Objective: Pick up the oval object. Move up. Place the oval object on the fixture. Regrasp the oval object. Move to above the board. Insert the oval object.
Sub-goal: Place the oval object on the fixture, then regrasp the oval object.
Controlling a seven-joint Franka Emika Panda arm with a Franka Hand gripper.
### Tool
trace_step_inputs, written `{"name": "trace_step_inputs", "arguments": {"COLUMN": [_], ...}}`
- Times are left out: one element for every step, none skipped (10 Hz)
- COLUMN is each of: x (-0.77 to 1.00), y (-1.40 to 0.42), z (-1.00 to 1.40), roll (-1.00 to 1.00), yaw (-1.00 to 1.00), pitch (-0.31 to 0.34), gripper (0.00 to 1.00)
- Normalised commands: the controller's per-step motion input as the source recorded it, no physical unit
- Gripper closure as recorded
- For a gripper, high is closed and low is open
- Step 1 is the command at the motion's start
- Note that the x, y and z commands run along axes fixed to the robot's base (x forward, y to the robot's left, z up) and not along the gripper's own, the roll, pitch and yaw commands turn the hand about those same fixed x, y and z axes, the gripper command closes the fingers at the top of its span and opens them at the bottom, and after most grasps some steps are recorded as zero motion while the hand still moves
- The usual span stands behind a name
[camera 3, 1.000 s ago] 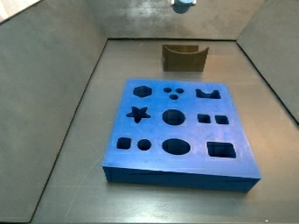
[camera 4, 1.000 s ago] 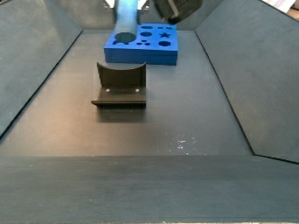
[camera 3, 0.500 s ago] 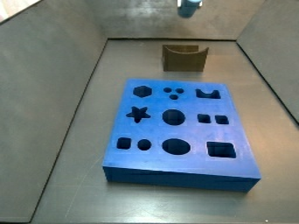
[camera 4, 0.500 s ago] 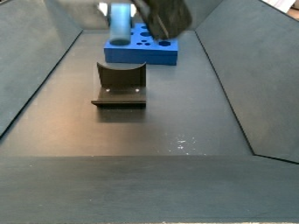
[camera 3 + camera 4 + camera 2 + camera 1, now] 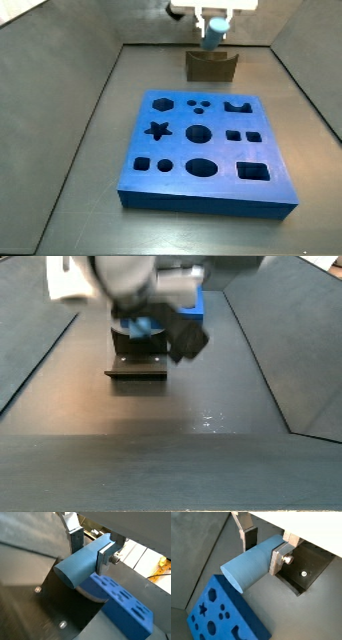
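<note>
My gripper (image 5: 214, 14) is shut on the oval object (image 5: 214, 31), a pale blue-grey peg that hangs aslant right over the notch of the olive-brown fixture (image 5: 211, 67). I cannot tell whether the peg touches it. In both wrist views the silver fingers (image 5: 279, 558) clamp the peg (image 5: 252, 563) across its sides, also (image 5: 81, 563). The blue board (image 5: 203, 150) with dark shaped holes lies flat in front of the fixture. In a side view the blurred gripper (image 5: 144, 314) hides most of the peg (image 5: 136, 327) above the fixture (image 5: 136, 364).
Sloping grey walls (image 5: 60, 110) enclose the dark floor on all sides. The board shows in both wrist views (image 5: 221, 614) (image 5: 121, 608), beside the dark fixture plate (image 5: 310, 568). A strip of the board (image 5: 198, 302) shows behind the arm.
The gripper has come down with the peg from the top of the scene to just over the fixture's notch. Board and fixture have not moved.
</note>
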Motion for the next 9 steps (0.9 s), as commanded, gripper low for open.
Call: {"name": "trace_step_inputs", "arguments": {"x": [0.17,0.15,0.12,0.10,0.08,0.07,0.00,0.00,-0.01], "y": [0.13,0.12,0.09,0.07,0.04,0.00,0.00,0.00,0.00], "z": [-1.00,-0.85,-0.65,-0.39,-0.22,-0.17,0.00,1.00,1.00], "roll": [-0.21,-0.18,-0.17,-0.16,-0.16,-0.12,0.00,0.02,0.02], "yaw": [-0.24,-0.23,-0.21,-0.17,-0.13,-0.11,0.00,0.02,0.02], "pitch": [0.069,0.023,-0.009,-0.046,-0.062,-0.077,0.000,0.031,0.036], "gripper": [1.00,1.00,1.00,1.00,1.00,1.00,0.00,0.00,0.00]}}
